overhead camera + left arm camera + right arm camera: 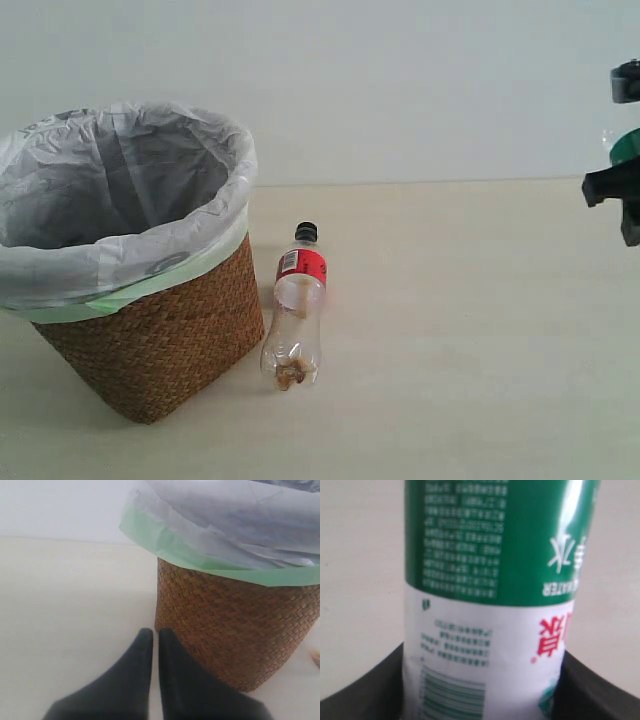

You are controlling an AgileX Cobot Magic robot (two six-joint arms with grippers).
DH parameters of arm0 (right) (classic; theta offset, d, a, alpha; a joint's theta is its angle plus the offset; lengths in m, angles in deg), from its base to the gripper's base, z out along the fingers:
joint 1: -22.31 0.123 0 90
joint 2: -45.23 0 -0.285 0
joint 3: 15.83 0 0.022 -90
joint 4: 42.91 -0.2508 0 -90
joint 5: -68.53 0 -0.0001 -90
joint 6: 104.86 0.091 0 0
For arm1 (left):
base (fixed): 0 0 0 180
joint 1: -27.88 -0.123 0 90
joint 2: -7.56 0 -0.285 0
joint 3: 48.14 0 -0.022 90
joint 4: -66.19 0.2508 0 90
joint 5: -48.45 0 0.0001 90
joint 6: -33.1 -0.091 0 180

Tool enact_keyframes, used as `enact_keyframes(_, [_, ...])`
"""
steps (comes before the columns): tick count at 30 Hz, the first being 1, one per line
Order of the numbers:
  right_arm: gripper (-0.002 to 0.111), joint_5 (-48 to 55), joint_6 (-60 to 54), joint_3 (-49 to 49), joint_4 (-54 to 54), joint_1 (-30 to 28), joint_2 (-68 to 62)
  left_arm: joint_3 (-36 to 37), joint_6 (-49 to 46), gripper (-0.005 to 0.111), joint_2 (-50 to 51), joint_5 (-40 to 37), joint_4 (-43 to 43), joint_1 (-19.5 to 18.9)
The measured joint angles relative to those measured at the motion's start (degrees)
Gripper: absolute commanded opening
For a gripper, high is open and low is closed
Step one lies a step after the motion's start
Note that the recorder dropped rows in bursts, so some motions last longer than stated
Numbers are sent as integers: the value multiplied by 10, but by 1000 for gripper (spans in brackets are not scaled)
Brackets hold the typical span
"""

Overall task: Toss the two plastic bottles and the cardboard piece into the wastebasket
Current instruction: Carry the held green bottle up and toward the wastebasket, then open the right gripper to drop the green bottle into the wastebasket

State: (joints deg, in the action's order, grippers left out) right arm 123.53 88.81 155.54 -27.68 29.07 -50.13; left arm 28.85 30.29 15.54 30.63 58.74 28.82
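Observation:
The wicker wastebasket (pixel 160 340) with its white bag stands at the left; its woven wall (pixel 240 630) fills the right part of the left wrist view. The red-label bottle (pixel 294 310) with black cap and brown residue lies on the table just right of the basket. My left gripper (pixel 155 635) is shut and empty, raised beside the basket. The white-green label bottle (pixel 495 595) sits between the dark fingers (pixel 365 695) of my right gripper (pixel 482 690), which is shut on it. That gripper (pixel 622 195) shows at the far right edge, raised, with a green bit of bottle (pixel 627 146). The cardboard piece is out of view.
The pale table (pixel 470 350) stretches to the right of the bottle. A plain light wall (pixel 400 90) stands behind.

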Motion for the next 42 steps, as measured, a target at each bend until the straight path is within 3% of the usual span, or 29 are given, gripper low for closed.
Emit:
enact_keyframes(10, [0,-13,-12,-4,2,-9,-15,0,0,4,0,0,0,0])
enact_keyframes(20, [0,-143,-29,-75,-57,-9,-18,0,0,4,0,0,0,0])
enact_keyframes(36, [0,-177,-26,-78,-67,-6,-46,0,0,4,0,0,0,0])
enact_keyframes(38, [5,-196,-39,-75,-97,4,-58,0,0,4,0,0,0,0])
enact_keyframes(42, [26,-209,-152,16,-285,81,-80,0,0,4,0,0,0,0])
